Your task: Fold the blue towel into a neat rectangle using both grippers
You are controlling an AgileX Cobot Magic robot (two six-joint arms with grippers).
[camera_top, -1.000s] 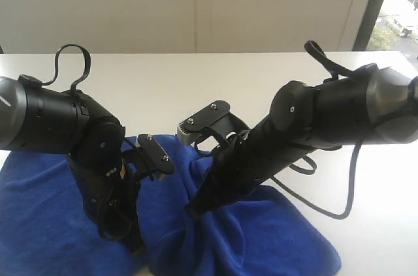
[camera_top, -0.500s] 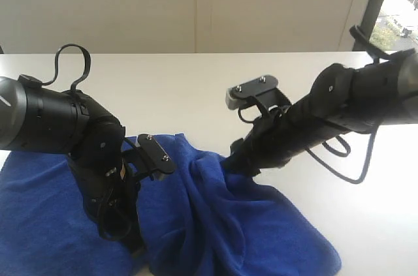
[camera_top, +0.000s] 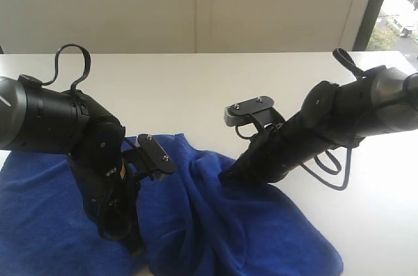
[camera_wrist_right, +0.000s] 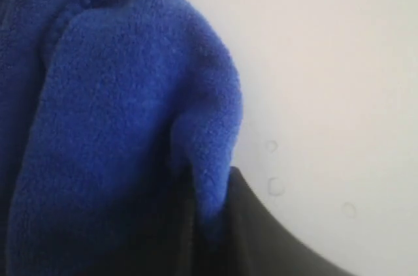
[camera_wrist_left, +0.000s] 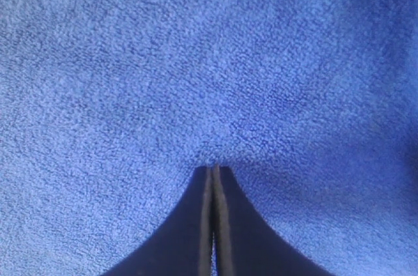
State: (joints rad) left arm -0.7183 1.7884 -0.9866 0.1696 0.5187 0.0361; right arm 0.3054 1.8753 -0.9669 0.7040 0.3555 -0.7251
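One blue towel (camera_top: pixel 261 224), bunched, lengthwise left-right

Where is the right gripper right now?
In the exterior view the right gripper sits right of centre, its tip at the raised far edge of the blue towel, beside the white table.

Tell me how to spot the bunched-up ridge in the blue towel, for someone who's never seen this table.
On the white table, the blue towel lies at the near edge under both black arms. Between them a raised ridge runs through it, pinched by the right tool. Elsewhere the cloth lies flatter.
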